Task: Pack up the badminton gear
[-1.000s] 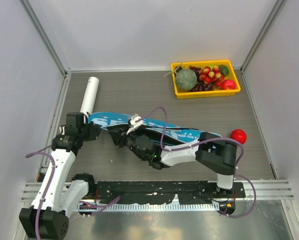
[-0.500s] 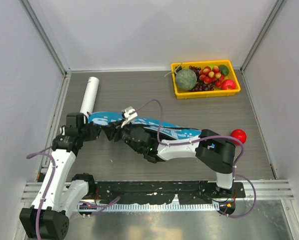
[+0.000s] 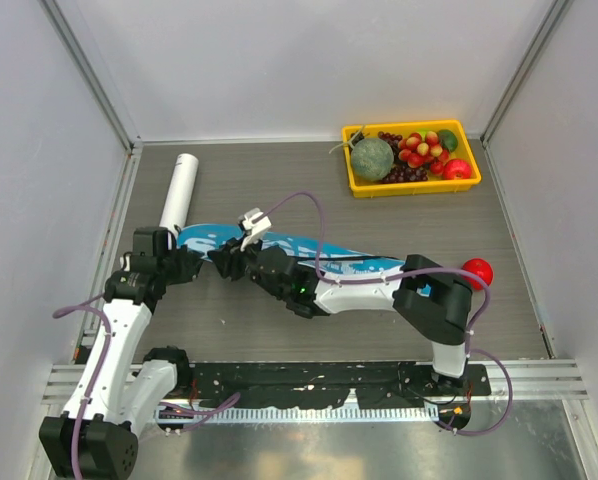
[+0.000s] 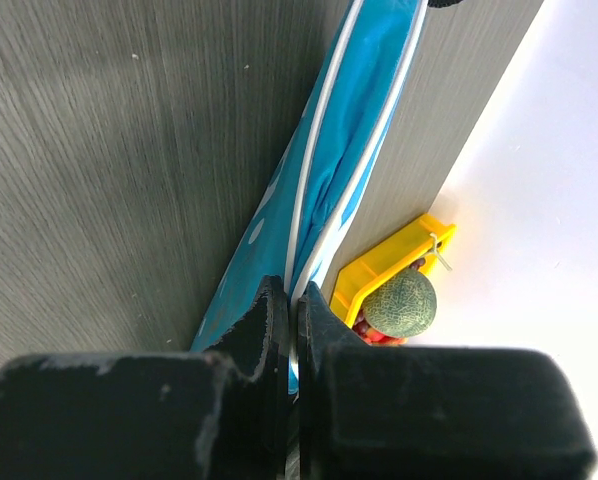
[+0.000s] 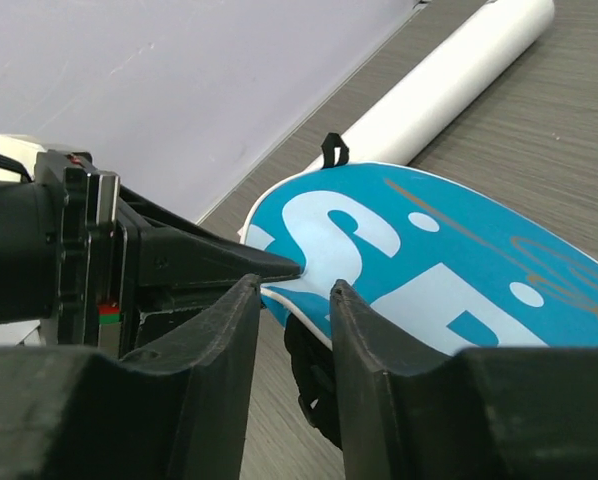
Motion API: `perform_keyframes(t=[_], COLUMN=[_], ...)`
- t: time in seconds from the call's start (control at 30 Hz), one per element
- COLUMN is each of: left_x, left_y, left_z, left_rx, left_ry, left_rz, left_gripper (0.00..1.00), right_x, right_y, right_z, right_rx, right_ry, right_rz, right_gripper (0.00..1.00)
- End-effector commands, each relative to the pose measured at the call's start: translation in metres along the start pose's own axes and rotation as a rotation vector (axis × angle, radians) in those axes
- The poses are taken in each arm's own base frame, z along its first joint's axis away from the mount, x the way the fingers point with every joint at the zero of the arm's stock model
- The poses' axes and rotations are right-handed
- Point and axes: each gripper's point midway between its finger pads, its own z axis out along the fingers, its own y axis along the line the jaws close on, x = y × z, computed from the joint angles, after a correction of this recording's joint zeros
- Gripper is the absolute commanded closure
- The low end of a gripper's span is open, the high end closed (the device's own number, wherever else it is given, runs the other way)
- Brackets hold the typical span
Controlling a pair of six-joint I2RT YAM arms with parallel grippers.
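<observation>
The blue "SPORT" bag [image 3: 324,252] stretches across the table's middle, its rounded end held up at the left. My left gripper [image 3: 195,264] is shut on the white-piped edge of that end [image 4: 295,292]. My right gripper [image 3: 225,262] is just right of it, jaws apart, straddling the same piped edge [image 5: 294,288] of the bag [image 5: 429,260] without pinching it. One left gripper finger [image 5: 219,262] points in beside my right fingertips. The white tube [image 3: 179,188] lies behind the bag's rounded end, also visible in the right wrist view [image 5: 449,85].
A yellow tray [image 3: 414,190] of fruit with a green melon [image 4: 401,303] stands at the back right. A red round fruit [image 3: 476,272] lies beside the right arm's elbow. Grey walls close in the left, back and right sides.
My right gripper has slid left along the bag's edge, close to the left gripper. Its jaws widened a little. The left arm has held still.
</observation>
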Motion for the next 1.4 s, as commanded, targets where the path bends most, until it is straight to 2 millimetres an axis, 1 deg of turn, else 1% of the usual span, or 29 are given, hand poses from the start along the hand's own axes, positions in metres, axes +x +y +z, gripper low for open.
perform_keyframes(t=[0.0, 0.03, 0.07, 0.1, 0.13, 0.17, 0.2, 0.23, 0.27, 0.3, 0.33, 0.37, 0.4, 0.43, 0.47, 0.5, 0.53, 0.6, 0.63, 0.67, 0.7, 0.77, 0.8, 0.87, 0.93, 1.0, 1.1, 1.2, 1.37], left_x=[0.003, 0.003, 0.002, 0.002, 0.002, 0.003, 0.004, 0.003, 0.003, 0.003, 0.004, 0.006, 0.007, 0.007, 0.008, 0.008, 0.008, 0.008, 0.009, 0.009, 0.014, 0.014, 0.014, 0.014, 0.015, 0.016, 0.018, 0.019, 0.02], left_y=[-0.016, -0.016, -0.017, -0.017, -0.018, -0.02, -0.021, -0.022, -0.022, -0.023, -0.024, -0.024, -0.027, -0.028, -0.03, -0.032, -0.033, -0.034, -0.036, -0.036, -0.035, -0.037, -0.036, -0.034, -0.033, -0.03, -0.031, -0.031, -0.026], left_z=[-0.011, -0.012, -0.013, -0.013, -0.014, -0.016, -0.017, -0.019, -0.02, -0.02, -0.02, -0.02, -0.021, -0.02, -0.021, -0.022, -0.024, -0.025, -0.026, -0.026, -0.028, -0.03, -0.031, -0.03, -0.03, -0.03, -0.031, -0.03, -0.028], left_rx=[0.062, 0.06, 0.061, 0.055, 0.056, 0.055, 0.05, 0.046, 0.038, 0.035, 0.036, 0.031, 0.036, 0.035, 0.038, 0.035, 0.03, 0.026, 0.03, 0.026, 0.013, 0.011, 0.008, 0.0, -0.007, -0.017, -0.019, -0.027, -0.041], left_ry=[0.019, 0.015, 0.01, 0.008, 0.01, 0.015, 0.017, 0.015, 0.013, 0.011, 0.016, 0.028, 0.033, 0.032, 0.033, 0.033, 0.031, 0.03, 0.032, 0.031, 0.058, 0.058, 0.057, 0.058, 0.065, 0.071, 0.081, 0.087, 0.091], left_rz=[-0.031, -0.035, -0.037, -0.039, -0.046, -0.057, -0.06, -0.064, -0.071, -0.079, -0.09, -0.102, -0.111, -0.114, -0.115, -0.118, -0.117, -0.12, -0.121, -0.122, -0.125, -0.126, -0.13, -0.138, -0.145, -0.153, -0.158, -0.161, -0.163], left_gripper=[1.0, 1.0, 1.0, 1.0, 1.0, 1.0, 1.0, 1.0, 1.0, 1.0, 1.0, 1.0, 1.0, 1.0, 1.0, 1.0, 1.0, 1.0, 1.0, 1.0, 1.0, 1.0, 1.0, 1.0, 1.0, 1.0, 1.0, 1.0, 1.0], right_x=[-0.015, -0.029, -0.028, -0.041, -0.038, -0.046, -0.037, -0.041, -0.032, -0.033, -0.026, -0.026, -0.017, -0.018, -0.01, -0.011, -0.006, 0.001, -0.002, 0.001, 0.0, 0.007, 0.011, 0.009, 0.001, -0.001, -0.009, -0.006, -0.013], right_y=[0.007, 0.01, 0.007, 0.01, 0.007, 0.01, 0.006, 0.009, 0.006, 0.009, 0.009, 0.011, 0.01, 0.01, 0.008, 0.01, 0.01, 0.014, 0.018, 0.019, 0.021, 0.018, 0.011, 0.008, 0.005, -0.002, 0.001, 0.0, -0.001], right_z=[-0.013, -0.018, -0.022, -0.028, -0.034, -0.039, -0.043, -0.047, -0.051, -0.053, -0.056, -0.056, -0.06, -0.059, -0.063, -0.063, -0.064, -0.062, -0.061, -0.06, -0.059, -0.054, -0.051, -0.047, -0.043, -0.039, -0.033, -0.027, -0.023], right_rx=[-0.03, -0.038, -0.029, -0.029, -0.022, -0.022, -0.016, -0.026, -0.018, -0.023, -0.024, -0.029, -0.026, -0.03, -0.031, -0.044, -0.049, -0.077, -0.091, -0.097, -0.099, -0.074, -0.045, -0.028, -0.017, 0.016, -0.004, 0.006, 0.001], right_ry=[0.015, -0.007, 0.002, -0.017, 0.0, -0.012, 0.005, -0.011, 0.004, -0.009, -0.001, -0.017, -0.006, -0.031, -0.022, -0.046, -0.04, -0.039, -0.048, -0.041, -0.047, -0.041, -0.049, -0.086, -0.142, -0.17, -0.213, -0.213, -0.249], right_rz=[-0.011, -0.01, -0.015, -0.009, -0.002, 0.022, 0.042, 0.061, 0.072, 0.083, 0.095, 0.107, 0.117, 0.137, 0.157, 0.181, 0.202, 0.238, 0.269, 0.288, 0.324, 0.379, 0.387, 0.403, 0.413, 0.427, 0.441, 0.434, 0.425], right_gripper=[0.56, 0.54, 0.53, 0.52, 0.52, 0.52, 0.52, 0.52, 0.53, 0.53, 0.54, 0.55, 0.56, 0.57, 0.57, 0.58, 0.59, 0.6, 0.6, 0.6, 0.6, 0.56, 0.56, 0.56, 0.55, 0.52, 0.49, 0.48, 0.47])
